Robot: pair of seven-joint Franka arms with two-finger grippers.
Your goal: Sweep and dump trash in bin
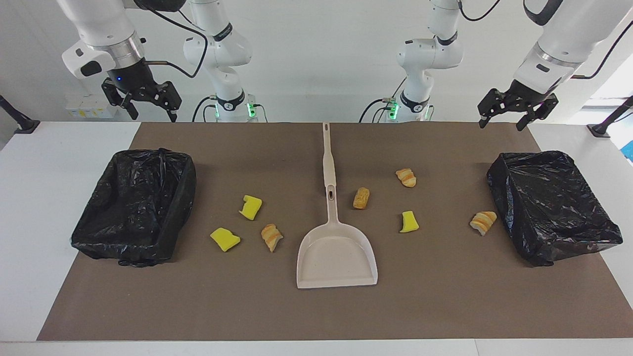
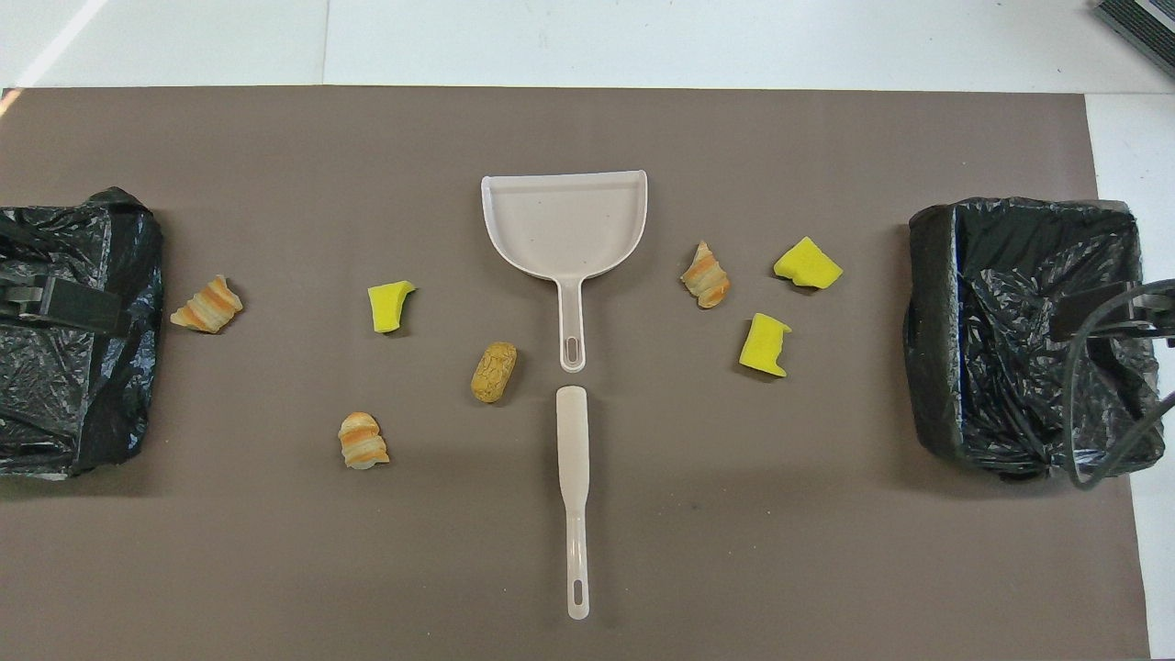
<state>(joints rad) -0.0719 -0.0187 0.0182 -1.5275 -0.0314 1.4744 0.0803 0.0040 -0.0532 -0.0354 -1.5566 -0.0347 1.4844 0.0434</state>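
Dustpan (image 1: 337,257) lower centre, nothing in it I see; two black-bagged bins (image 1: 136,205) (image 1: 551,205) mid-frame; left gripper (image 1: 502,118) and right gripper (image 1: 151,110) spread wide, holding nothing.

I see yellow sponge bits (image 1: 250,206), orange-striped bread (image 2: 207,305), a beige dustpan (image 1: 337,257), black bin bags (image 1: 136,205), on a brown mat (image 1: 316,306).

Seven scraps (image 2: 494,372) lie scattered around the dustpan (image 2: 565,225) between two black-lined bins (image 2: 927,321).
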